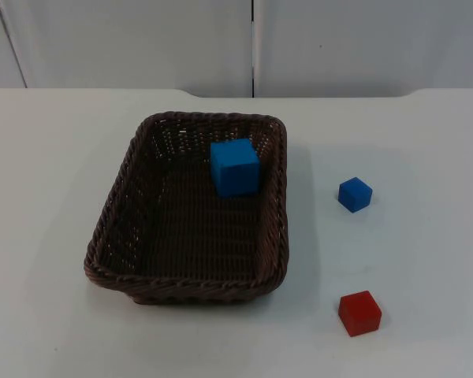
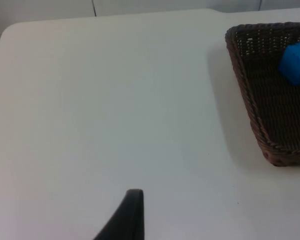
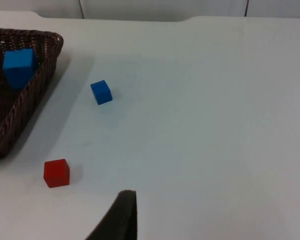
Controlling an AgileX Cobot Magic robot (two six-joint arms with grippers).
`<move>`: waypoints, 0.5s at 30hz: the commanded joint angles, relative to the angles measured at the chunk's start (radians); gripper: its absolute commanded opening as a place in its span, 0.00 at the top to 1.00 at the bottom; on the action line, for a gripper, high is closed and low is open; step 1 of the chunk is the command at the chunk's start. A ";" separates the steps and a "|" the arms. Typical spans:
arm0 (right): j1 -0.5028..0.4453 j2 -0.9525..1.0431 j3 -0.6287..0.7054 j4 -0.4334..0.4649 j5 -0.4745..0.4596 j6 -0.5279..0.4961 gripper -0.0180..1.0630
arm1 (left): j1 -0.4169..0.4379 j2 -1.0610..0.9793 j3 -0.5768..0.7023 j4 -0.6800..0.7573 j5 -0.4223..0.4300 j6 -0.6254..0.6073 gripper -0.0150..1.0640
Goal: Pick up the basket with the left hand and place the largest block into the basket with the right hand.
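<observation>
A dark brown wicker basket (image 1: 185, 287) rests on the white table, left of centre. Inside it, against the far right wall, lies the large blue block (image 1: 235, 167). To the basket's right a small blue block (image 1: 355, 194) and a red block (image 1: 359, 313) lie on the table. My left gripper (image 2: 131, 217) waits over bare table well to the left of the basket (image 2: 250, 105), which holds the large blue block (image 2: 296, 62). My right gripper (image 3: 121, 215) waits to the right of the red block (image 3: 56, 173) and the small blue block (image 3: 101, 92), holding nothing.
The white table top (image 1: 55, 157) ends at a grey partition wall (image 1: 142, 39) behind the basket. The small blue block lies about a hand's width from the basket's right wall, and the red block lies nearer the front edge.
</observation>
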 commanded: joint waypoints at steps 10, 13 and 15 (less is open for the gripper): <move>-0.090 -0.002 0.007 0.004 -0.006 0.003 0.01 | 0.048 -0.004 0.004 -0.007 -0.008 0.000 0.01; -0.090 -0.002 0.007 0.003 -0.006 0.003 0.01 | 0.050 -0.004 0.004 0.000 -0.008 0.000 0.01; -0.090 -0.002 0.007 0.003 -0.006 0.003 0.01 | 0.061 -0.004 0.004 0.000 -0.008 0.000 0.01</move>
